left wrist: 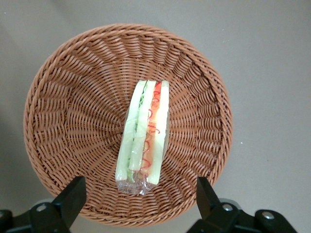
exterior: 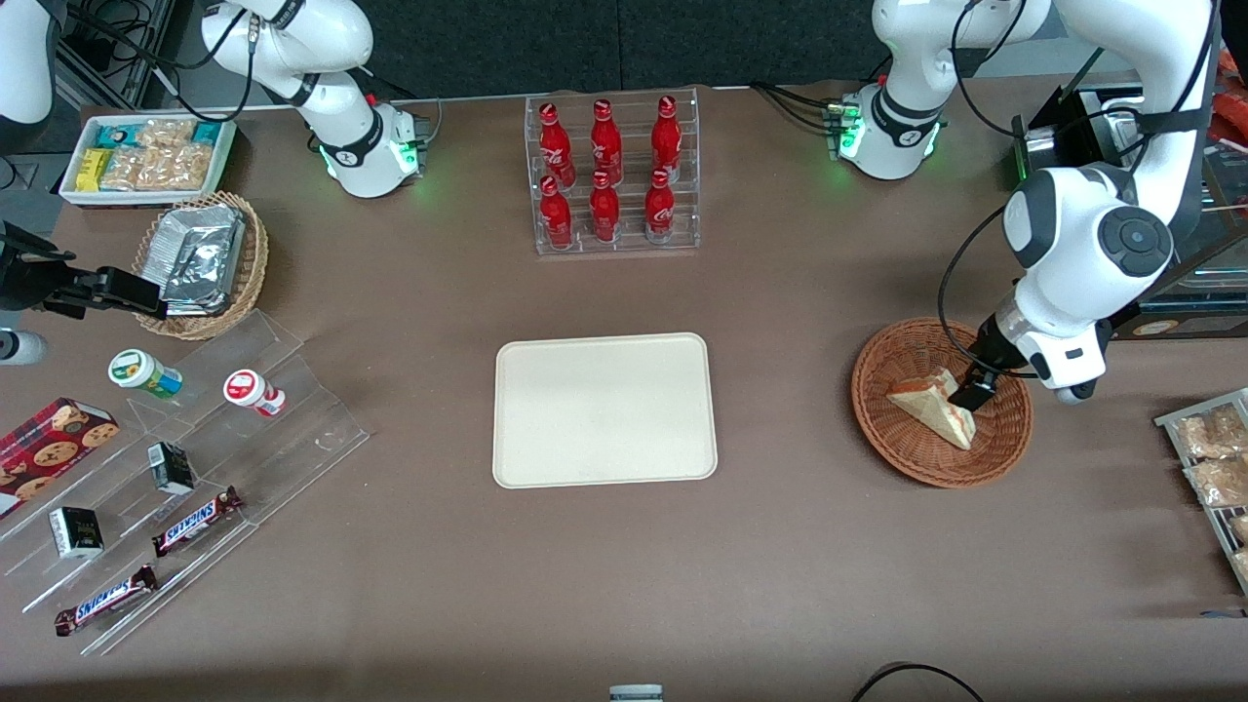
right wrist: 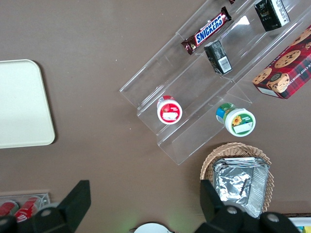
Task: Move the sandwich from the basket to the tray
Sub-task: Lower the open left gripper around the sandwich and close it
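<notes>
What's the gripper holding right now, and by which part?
Nothing. The gripper hangs open above the sandwich in the basket, fingers clear of it.

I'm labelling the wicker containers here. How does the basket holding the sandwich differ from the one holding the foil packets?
The sandwich basket is reddish-brown; the foil basket is lighter tan. The sandwich basket holds one wrapped sandwich with room to spare; the foil basket is filled by silver packets. The open gripper hangs over the sandwich basket, none over the foil basket. Both are round woven wicker.
</notes>
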You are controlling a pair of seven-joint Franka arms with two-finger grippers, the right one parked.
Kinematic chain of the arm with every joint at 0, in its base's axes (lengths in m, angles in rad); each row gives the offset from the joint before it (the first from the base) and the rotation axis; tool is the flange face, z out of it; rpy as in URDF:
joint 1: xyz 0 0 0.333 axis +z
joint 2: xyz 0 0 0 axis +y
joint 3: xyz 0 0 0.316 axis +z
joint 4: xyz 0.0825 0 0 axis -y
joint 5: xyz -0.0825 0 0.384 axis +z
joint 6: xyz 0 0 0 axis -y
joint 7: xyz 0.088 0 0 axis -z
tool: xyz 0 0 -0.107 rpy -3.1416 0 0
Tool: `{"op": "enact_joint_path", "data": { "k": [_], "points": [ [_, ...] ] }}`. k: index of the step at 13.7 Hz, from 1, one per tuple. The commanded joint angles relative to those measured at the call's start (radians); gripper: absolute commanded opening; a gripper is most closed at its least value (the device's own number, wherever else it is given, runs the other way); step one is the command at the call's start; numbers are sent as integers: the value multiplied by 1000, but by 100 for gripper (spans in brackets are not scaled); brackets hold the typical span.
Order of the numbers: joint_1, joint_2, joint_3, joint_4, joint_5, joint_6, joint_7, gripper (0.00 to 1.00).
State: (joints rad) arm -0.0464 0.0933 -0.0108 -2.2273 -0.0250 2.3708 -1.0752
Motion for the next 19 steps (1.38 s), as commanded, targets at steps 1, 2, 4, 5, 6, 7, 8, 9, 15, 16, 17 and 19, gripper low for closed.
{"op": "enact_joint_path", "data": {
  "k": [1, 2, 4, 5, 6, 7, 8, 9, 15, 16, 17, 19],
  "points": [
    [-9, 17, -5, -11, -6, 44, -17, 100],
    [-9, 28, -3, -9, -6, 51, -17, 100],
    [-10, 45, -3, -11, -4, 65, -17, 100],
    [-16, 55, -3, -12, -3, 65, -17, 100],
    [-17, 63, -3, -15, -3, 65, -17, 100],
    [-18, 71, -3, -15, -3, 65, -17, 100],
    [-18, 71, -3, -18, -1, 65, -17, 100],
    [-18, 71, -3, -21, -3, 67, -17, 100],
    [-18, 101, -3, -34, 5, 105, -17, 100],
    [-18, 108, -3, -34, 8, 108, -17, 100],
    [-20, 112, -3, -34, 10, 108, -16, 100],
    [-20, 124, -3, -34, 13, 110, -17, 100]
  ]
}}
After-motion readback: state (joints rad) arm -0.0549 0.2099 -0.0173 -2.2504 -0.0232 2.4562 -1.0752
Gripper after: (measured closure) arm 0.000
